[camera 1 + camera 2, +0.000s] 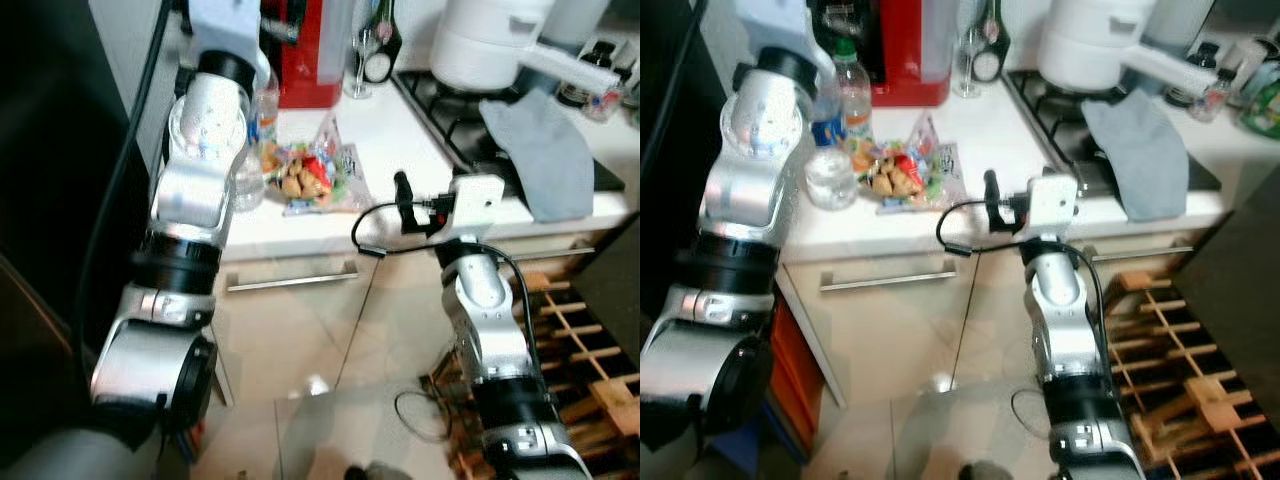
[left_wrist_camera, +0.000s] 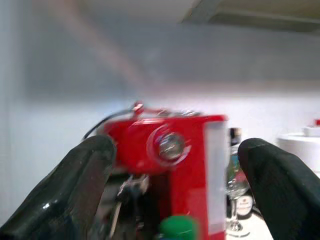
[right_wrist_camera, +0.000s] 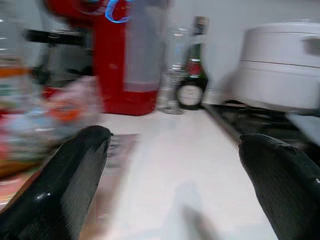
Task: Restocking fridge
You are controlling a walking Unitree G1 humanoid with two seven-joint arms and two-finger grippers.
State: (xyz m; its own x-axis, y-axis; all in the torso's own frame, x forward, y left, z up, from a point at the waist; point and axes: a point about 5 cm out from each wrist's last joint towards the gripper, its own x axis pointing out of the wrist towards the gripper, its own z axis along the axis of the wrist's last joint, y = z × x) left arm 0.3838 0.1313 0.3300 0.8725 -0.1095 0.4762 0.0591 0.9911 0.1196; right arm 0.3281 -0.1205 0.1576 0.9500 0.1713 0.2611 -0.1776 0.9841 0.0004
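Since nothing is yet gripped, the restocking looks barely begun, with these points noted:

Left gripper [image 2: 172, 200]: raised at the upper left of the head views, above the bottles; the wrist view shows its two black fingers [image 2: 75, 190] spread wide, released, with nothing between them.

Right gripper [image 3: 170, 195]: held at the counter's front edge, centre of the frame; its fingers [image 3: 60, 185] are also spread apart and empty, pointing across the white counter [image 1: 395, 130].

Water bottle [image 1: 848, 90]: the likely item to stock, standing at the upper left of the right eye view beside the left arm; its green cap [image 2: 178, 227] shows low in the left wrist view, just under the open fingers.

Second bottle [image 1: 830, 178]: clear, just in front of the first, near the counter edge.

Snack bag [image 1: 310, 175]: lies flat on the counter, centre left, between the two arms.

Red machine [image 1: 308, 55]: at the back of the counter, upper centre, not part of the job as far as I can judge.

Grey cloth [image 1: 545, 150]: draped over the hob at the right.

Done: nothing that the frames show.

Left: grasp a bottle, carry it to the fridge, shelve it, then likely the rest; the dark surface at the far left may be the fridge, but I cannot tell.
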